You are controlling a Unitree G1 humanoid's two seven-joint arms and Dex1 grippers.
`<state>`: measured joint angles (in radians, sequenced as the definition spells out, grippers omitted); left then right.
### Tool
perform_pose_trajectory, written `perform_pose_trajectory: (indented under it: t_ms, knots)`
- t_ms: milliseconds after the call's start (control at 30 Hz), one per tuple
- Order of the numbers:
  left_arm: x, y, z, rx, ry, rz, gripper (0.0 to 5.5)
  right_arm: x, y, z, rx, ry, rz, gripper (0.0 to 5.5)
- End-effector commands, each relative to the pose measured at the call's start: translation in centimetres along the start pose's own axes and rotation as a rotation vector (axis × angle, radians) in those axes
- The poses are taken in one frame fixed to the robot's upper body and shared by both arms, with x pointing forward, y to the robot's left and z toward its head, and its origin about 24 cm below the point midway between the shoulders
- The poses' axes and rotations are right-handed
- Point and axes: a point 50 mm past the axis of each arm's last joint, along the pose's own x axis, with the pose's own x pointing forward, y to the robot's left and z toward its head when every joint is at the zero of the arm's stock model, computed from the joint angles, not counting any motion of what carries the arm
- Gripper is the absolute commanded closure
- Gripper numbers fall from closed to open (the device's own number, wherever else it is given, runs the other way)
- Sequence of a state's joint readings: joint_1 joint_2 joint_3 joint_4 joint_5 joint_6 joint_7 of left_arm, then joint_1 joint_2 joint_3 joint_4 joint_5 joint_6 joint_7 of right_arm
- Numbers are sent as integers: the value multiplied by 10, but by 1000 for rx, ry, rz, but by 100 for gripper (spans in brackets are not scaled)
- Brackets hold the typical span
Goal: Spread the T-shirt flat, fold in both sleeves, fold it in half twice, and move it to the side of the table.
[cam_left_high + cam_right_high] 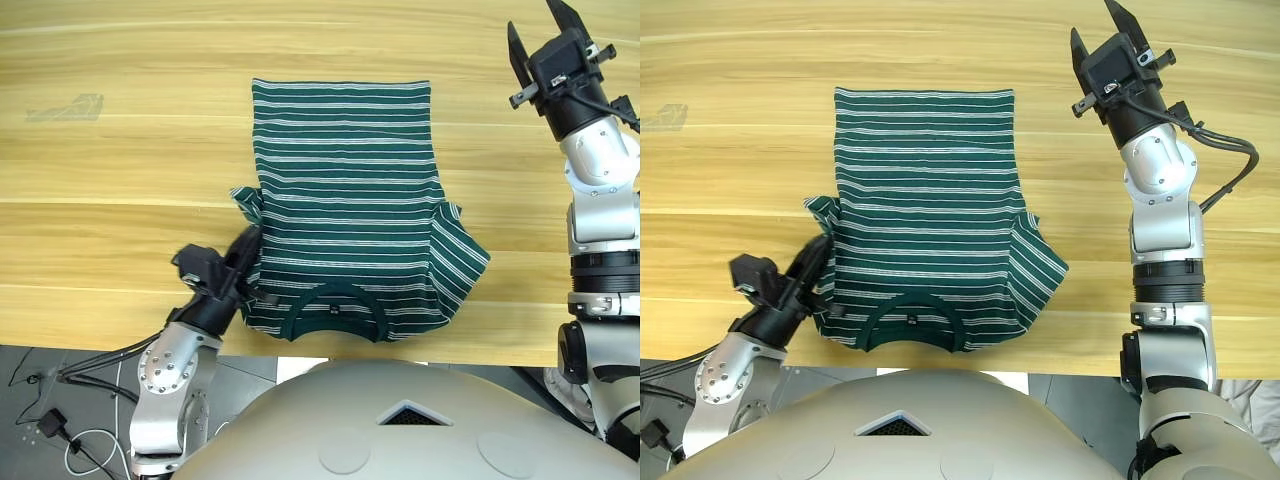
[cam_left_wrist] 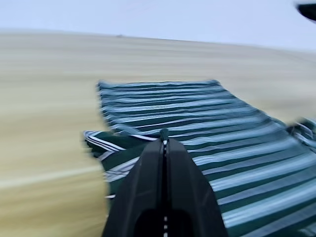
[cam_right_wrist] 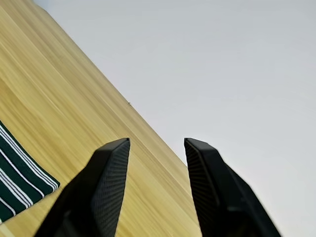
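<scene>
We found the left tool (image 1: pixel 247 250) closed tight, pinching the T-shirt (image 1: pixel 345 190) at its left edge, just on the collar side of the bunched left sleeve (image 1: pixel 246 203). The right tool (image 1: pixel 534 22) stood partly open, holding nothing, off the T-shirt's far right corner. The T-shirt lay on the bench (image 1: pixel 120 200), its right sleeve (image 1: pixel 462 255) spread outward

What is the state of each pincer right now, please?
Left pincer: closed, pinching the T-shirt at the sleeve on the robot's left.
Right pincer: open, holding nothing.
</scene>
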<state>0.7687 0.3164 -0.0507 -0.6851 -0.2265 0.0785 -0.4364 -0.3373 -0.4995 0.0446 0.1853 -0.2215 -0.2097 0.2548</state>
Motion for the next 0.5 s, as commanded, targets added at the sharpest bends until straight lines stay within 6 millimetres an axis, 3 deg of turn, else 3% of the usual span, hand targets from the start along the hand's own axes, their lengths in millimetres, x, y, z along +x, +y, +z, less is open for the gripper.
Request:
perform_pose_trajectory:
  t_ms: [33,133,267,500]
  knots:
    - [-2,-16,1,101,20,-132,548,-1,0,-2,-6,10,-2,347]
    - [1,-19,-16,195,123,-158,548,-2,-1,-2,-5,11,-7,347]
    - [10,-11,-30,263,192,-50,548,-7,-3,-5,5,24,-16,347]
    - [20,-2,-26,274,165,37,548,-16,-4,-15,31,65,-31,347]
